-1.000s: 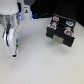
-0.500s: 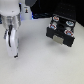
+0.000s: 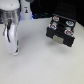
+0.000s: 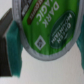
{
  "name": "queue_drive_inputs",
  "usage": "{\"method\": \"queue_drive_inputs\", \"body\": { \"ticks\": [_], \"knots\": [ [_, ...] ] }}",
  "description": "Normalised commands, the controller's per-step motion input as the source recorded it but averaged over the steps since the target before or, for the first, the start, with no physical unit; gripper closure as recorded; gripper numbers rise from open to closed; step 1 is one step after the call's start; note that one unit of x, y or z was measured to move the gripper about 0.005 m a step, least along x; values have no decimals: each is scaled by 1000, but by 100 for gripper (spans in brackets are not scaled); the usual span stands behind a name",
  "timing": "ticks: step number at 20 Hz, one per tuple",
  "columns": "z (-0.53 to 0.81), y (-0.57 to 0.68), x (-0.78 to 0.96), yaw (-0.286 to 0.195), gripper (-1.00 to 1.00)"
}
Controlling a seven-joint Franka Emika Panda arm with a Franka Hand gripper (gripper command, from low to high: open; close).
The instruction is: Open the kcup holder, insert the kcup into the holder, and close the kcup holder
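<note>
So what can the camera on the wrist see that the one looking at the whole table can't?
Only the wrist view shows the kcup close up: its bright green foil top with white lettering, held between the teal pads of the fingers. Only the exterior view shows the kcup holder, a black box with pods on top, standing on the white table toward the exterior view's right, apart from the arm. Both show the gripper, though in the exterior view it is too blurred to make out the kcup.

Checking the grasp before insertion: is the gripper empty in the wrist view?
No, a green-topped kcup sits clamped between the teal fingers of the gripper.
</note>
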Motion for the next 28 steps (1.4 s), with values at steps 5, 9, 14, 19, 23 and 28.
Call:
{"method": "queue_drive_inputs", "body": {
  "ticks": [5,9,14,19,23,28],
  "knots": [
    [849,582,105,5,100],
    [775,660,49,13,100],
    [700,698,58,10,100],
    [520,716,96,11,100],
    [311,686,107,11,100],
    [246,705,201,7,100]
  ]
}}
